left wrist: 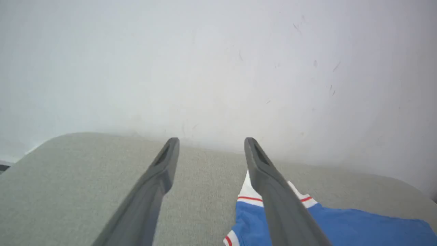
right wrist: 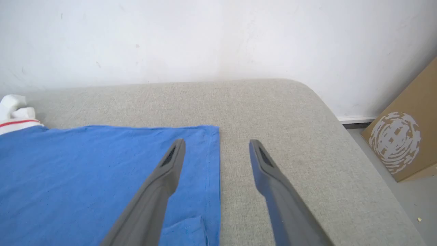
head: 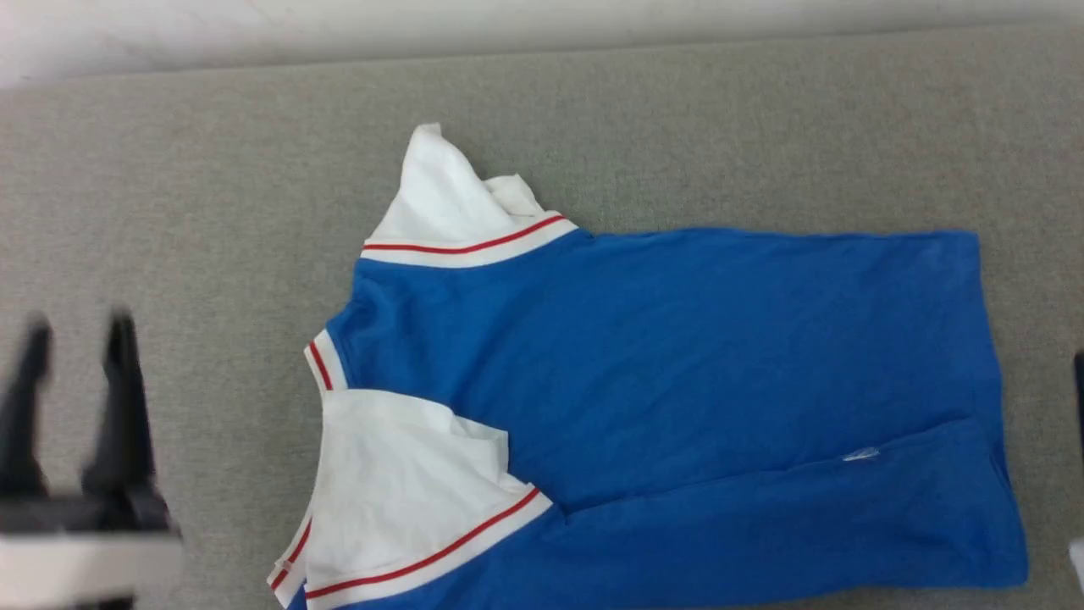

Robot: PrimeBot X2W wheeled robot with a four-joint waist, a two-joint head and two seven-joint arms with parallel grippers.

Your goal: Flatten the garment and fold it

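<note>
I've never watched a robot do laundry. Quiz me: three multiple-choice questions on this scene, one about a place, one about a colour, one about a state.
1. Which way does the garment's collar point in the head view?
A) right
B) left, toward the left gripper
C) at the wall

2. What colour are its sleeves?
A) yellow
B) black
C) white

3. How is the left gripper?
A) open, holding nothing
B) shut on a sleeve
C) shut on the hem

Answers:
1 B, the striped collar lies at the garment's left end.
2 C, both sleeves are white with red trim.
3 A, its fingers stand apart with nothing between them.
</note>
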